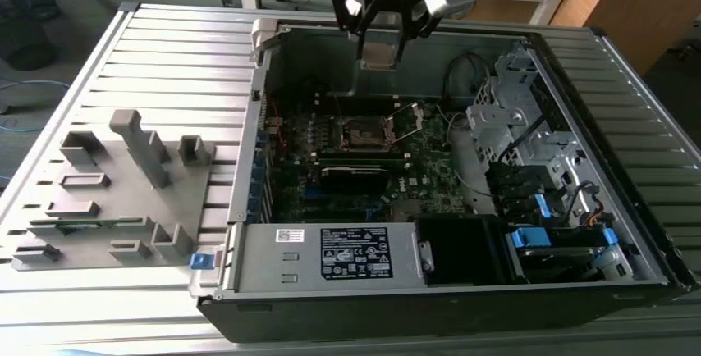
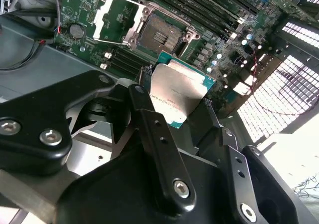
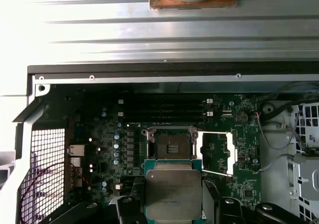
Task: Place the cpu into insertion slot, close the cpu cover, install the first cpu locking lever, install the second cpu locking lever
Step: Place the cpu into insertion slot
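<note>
My gripper (image 1: 380, 46) hangs high over the board in the open computer case, shut on the cpu (image 3: 173, 194), a flat square chip with a silvery face and green edge. In both wrist views its dark fingers (image 2: 149, 122) clamp the chip's two sides. The insertion slot (image 3: 170, 145), a square socket with a dark centre, lies uncovered on the green board (image 1: 422, 175), below the chip and apart from it. The cpu cover (image 3: 217, 154) is swung open beside the socket, with a thin metal lever (image 3: 217, 172) raised along it.
Long black memory slots (image 3: 164, 112) run beside the socket. The case's metal wall (image 3: 159, 79) stands off to the side of the gripper. A grey fixture block (image 1: 110, 184) sits at the exterior view's left. The power supply (image 1: 328, 253), drive cage (image 1: 515, 118) and cables (image 1: 465, 69) line the case.
</note>
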